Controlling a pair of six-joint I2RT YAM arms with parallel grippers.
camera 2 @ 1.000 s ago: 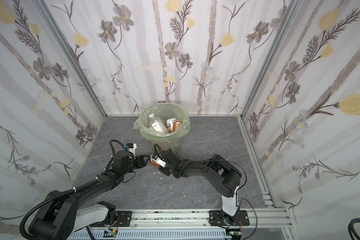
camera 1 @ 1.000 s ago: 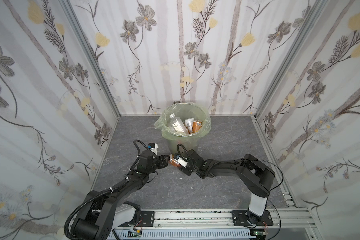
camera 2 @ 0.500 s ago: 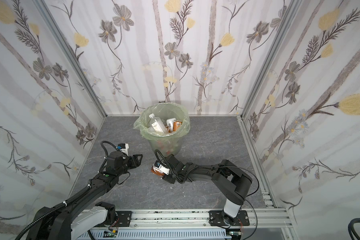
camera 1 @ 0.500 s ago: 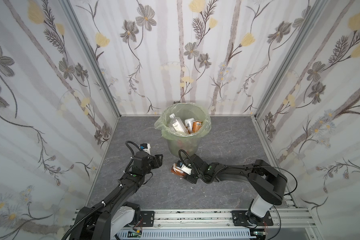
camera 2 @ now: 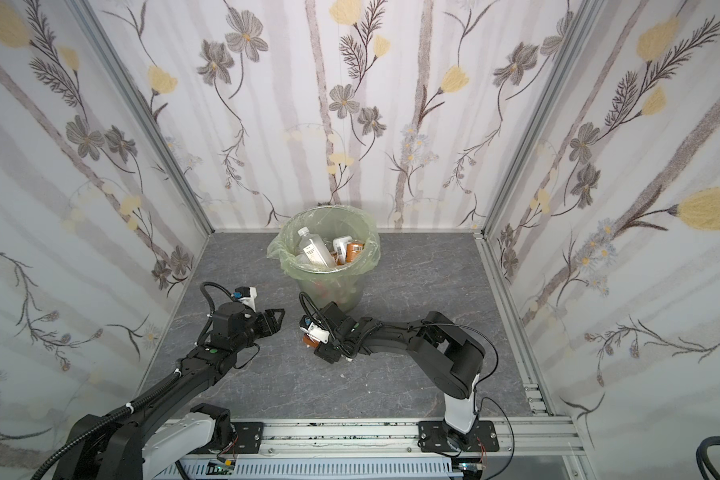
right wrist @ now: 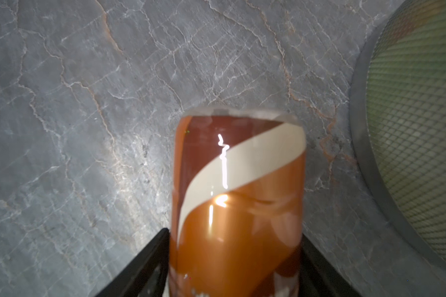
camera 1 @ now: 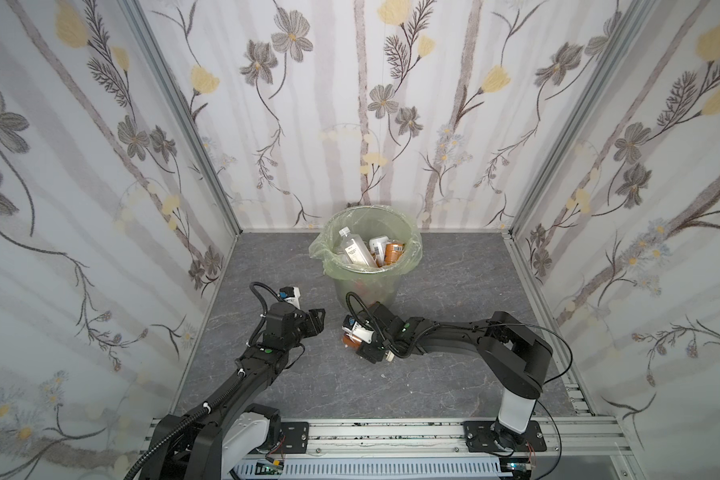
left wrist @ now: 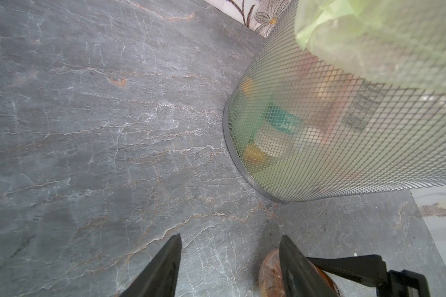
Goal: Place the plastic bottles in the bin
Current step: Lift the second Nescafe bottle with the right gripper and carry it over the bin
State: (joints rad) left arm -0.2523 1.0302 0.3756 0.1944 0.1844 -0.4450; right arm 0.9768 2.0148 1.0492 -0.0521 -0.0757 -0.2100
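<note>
Right gripper (right wrist: 234, 231) low on the grey floor (camera 1: 454, 291), brown-and-white bottle (right wrist: 238, 180) lying between its fingers, hard to say if squeezed or loose, left gripper (left wrist: 231, 236) nearby, fingers apart and empty, green bin (camera 1: 366, 286) just behind, more bottles (camera 1: 354, 253) inside

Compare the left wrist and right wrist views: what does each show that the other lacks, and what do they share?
Left wrist only: the left gripper, open and empty, the green bag, and blurred bottles behind the mesh of the bin. Right wrist only: the cream-striped label of the brown bottle between the fingers of the right gripper. Shared: the grey table, the bin, that brown bottle.
</note>
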